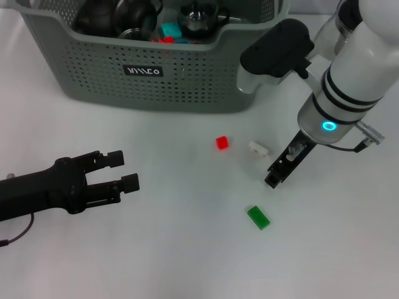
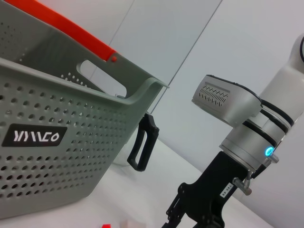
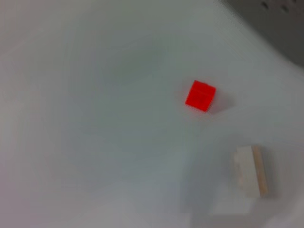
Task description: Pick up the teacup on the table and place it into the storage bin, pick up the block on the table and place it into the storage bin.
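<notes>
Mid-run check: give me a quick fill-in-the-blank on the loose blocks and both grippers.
1. The block nearest the bin is ____.
2. The right gripper hangs between the white block and the ____ block.
3. The left gripper holds ____.

Missing: red; green; nothing

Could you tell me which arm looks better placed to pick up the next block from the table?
Probably the right. Its end effector hangs beside the white block, with the red block and green block close by. The left end effector sits open, farther off, across the table.
</notes>
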{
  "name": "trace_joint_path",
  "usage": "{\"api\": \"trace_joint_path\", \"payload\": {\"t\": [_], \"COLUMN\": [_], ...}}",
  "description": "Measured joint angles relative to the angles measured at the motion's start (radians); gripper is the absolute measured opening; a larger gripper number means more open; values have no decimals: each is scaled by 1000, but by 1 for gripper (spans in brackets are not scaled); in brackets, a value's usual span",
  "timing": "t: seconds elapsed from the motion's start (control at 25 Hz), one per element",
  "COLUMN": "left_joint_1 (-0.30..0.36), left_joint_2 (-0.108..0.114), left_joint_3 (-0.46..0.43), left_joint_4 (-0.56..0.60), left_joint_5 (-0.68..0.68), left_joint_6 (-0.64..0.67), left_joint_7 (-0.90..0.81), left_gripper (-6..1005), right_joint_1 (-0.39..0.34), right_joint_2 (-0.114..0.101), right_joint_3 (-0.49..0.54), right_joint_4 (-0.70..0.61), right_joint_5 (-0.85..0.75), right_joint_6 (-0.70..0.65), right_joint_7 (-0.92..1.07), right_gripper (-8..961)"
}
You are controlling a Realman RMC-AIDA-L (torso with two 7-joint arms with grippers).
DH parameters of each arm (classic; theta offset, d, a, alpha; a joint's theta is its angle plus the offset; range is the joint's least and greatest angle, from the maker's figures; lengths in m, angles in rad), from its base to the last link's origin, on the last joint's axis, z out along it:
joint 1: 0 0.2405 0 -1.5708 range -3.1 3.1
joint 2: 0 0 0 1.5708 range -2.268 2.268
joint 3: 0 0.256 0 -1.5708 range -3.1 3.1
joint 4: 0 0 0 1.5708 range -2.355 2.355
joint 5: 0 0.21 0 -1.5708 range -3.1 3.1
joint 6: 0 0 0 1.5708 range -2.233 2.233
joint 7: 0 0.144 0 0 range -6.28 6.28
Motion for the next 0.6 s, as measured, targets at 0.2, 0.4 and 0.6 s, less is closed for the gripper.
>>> {"api": "trace_joint_path", "payload": {"t": [0.2, 0.4, 0.6], "left_joint_1": [0, 1, 1], "left_joint_2": [0, 0, 1], "left_joint_3": [0, -3, -15], "left_joint_4": [0, 0, 0], "left_joint_5": [-1, -1, -1], "left_joint_6": [1, 1, 0], "left_joint_7": [0, 0, 0], "left_gripper": [813, 812, 812], "right_joint_1": [-5, -39, -144], "right_joint_2": [-4, -9, -8], "right_joint_3": [11, 81, 312], "right_joint_4": [-7, -71, -296], "right_joint_5": [2, 1, 80], "right_joint_6": [0, -17, -126], "right_joint_7": [0, -28, -185], "right_gripper": [442, 437, 437]}}
